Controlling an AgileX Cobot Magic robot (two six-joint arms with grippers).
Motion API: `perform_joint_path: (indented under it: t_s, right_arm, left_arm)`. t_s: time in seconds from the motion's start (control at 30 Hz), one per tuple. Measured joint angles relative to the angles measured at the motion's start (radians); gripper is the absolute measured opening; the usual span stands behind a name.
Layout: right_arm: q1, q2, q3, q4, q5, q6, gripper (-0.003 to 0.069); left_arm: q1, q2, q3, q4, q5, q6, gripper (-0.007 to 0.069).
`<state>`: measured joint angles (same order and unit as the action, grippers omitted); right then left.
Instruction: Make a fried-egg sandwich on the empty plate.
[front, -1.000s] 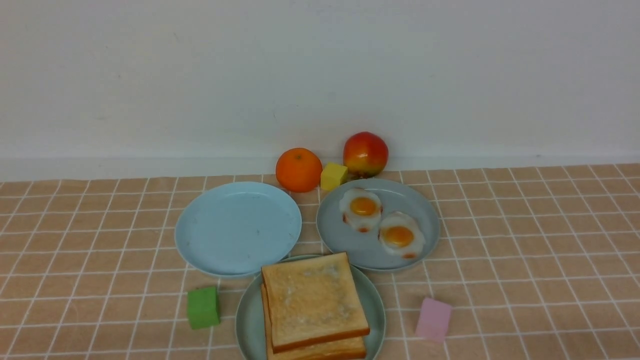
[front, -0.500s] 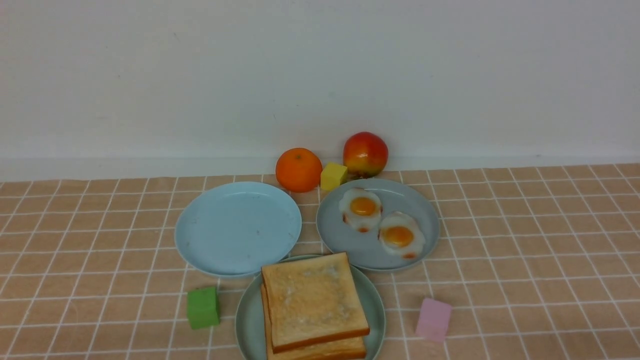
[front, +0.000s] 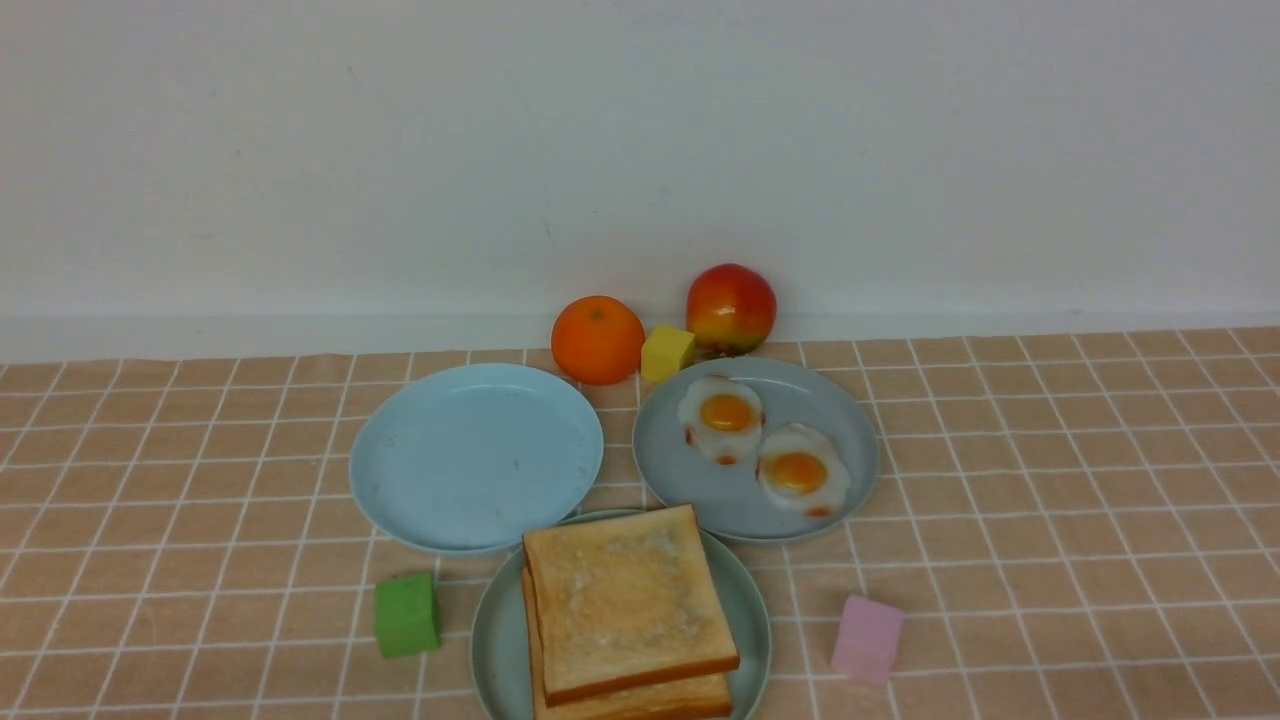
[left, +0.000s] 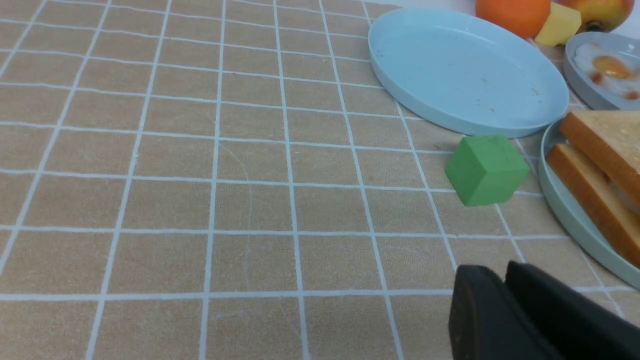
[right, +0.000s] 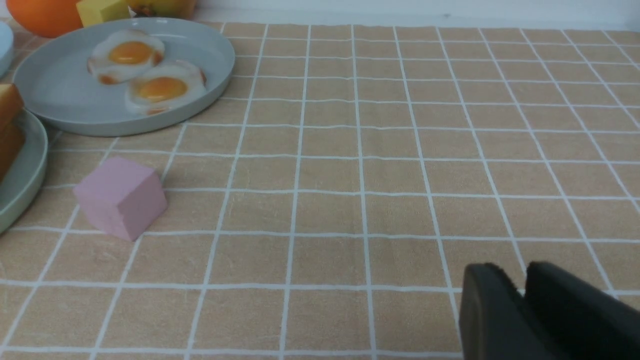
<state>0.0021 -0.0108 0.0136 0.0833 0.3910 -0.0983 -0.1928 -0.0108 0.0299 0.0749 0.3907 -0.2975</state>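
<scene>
Two golden toast slices (front: 625, 595) lie stacked on the pale mint-green plate (front: 495, 640) at the front middle. In the left wrist view a pale sliver shows between the slices (left: 605, 145); I cannot tell what it is. Two fried eggs (front: 722, 415) (front: 800, 472) lie on the grey-blue plate (front: 840, 420) behind. Neither gripper shows in the front view. My left gripper (left: 502, 272) hovers low over the cloth left of the mint plate, shut and holding nothing. My right gripper (right: 520, 275) is partly open over the cloth, well right of the plates.
A sky-blue plate (front: 475, 455) with nothing on it sits back left. A green cube (front: 406, 614) and a pink cube (front: 867, 638) flank the mint plate. An orange (front: 597, 339), a yellow cube (front: 667, 352) and an apple (front: 731, 308) stand by the wall.
</scene>
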Motion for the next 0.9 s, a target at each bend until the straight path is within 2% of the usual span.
perform_joint_path:
  t_s: [0.9]
  right_arm:
    - [0.000,0.000,0.000,0.000,0.000,0.000,0.0167]
  left_arm:
    - [0.000,0.000,0.000,0.000,0.000,0.000,0.0081]
